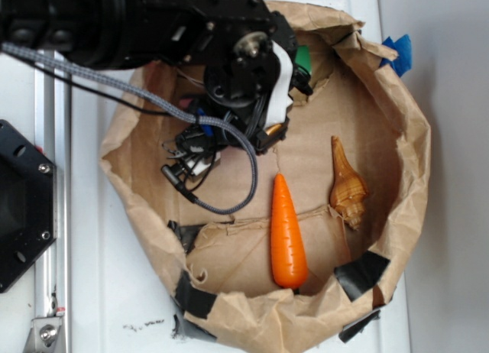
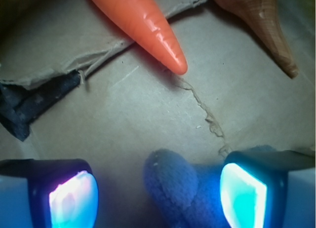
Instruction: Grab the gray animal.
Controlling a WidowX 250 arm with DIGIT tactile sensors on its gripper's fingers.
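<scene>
In the wrist view a fuzzy gray plush part of the gray animal (image 2: 175,186) lies on the brown paper between my two glowing pads, nearer the right pad (image 2: 243,191) than the left pad (image 2: 73,198). My gripper (image 2: 158,196) is open around it, with a gap between it and the left pad. In the exterior view the arm and gripper (image 1: 252,101) hang over the upper left of the paper bag (image 1: 416,139), and the gray animal is hidden beneath them.
An orange carrot (image 1: 288,234) (image 2: 143,25) lies in the bag's middle, a tan spiral seashell (image 1: 346,185) (image 2: 261,20) to its right. Black tape patches (image 1: 359,273) mark the bag's rim. A green item (image 1: 303,59) peeks out behind the arm. A metal rail (image 1: 53,177) runs along the left.
</scene>
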